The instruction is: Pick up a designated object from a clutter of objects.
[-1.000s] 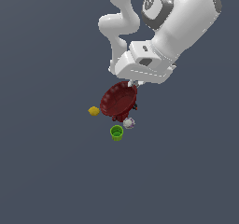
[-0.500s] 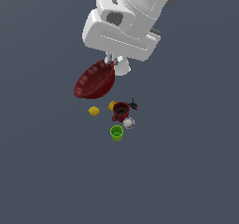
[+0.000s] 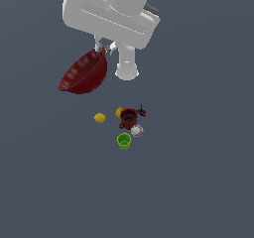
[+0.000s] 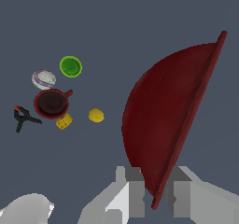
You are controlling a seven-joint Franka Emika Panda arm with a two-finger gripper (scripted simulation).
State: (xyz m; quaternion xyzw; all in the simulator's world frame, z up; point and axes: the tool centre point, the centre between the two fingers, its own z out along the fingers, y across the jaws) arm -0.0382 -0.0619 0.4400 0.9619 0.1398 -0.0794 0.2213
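Note:
The wide dark red bowl (image 3: pixel 84 73) hangs tilted high above the floor, gripped by its rim in my gripper (image 3: pixel 105 49). In the wrist view the bowl (image 4: pixel 168 120) shows its outer side, its rim pinched between my two fingers (image 4: pixel 133 190). Far below lies the clutter: a dark red mug (image 3: pixel 129 118), a green cup (image 3: pixel 124 141), a lemon (image 3: pixel 99 117), a whitish ball (image 3: pixel 137 130), a small black piece (image 3: pixel 142 112) and a small yellow block (image 3: pixel 119 112). The same items appear in the wrist view: mug (image 4: pixel 51 102), cup (image 4: pixel 70 66), lemon (image 4: pixel 96 115).
The dark grey floor (image 3: pixel 198 182) spreads out flat around the small group of items. The arm's white body (image 3: pixel 111 14) fills the upper part of the exterior view, with a white link (image 3: pixel 127 66) hanging beside the bowl.
The bowl has been lifted off the clutter and carried up and toward the exterior view's left, tilting as it rose. The items on the floor stay put.

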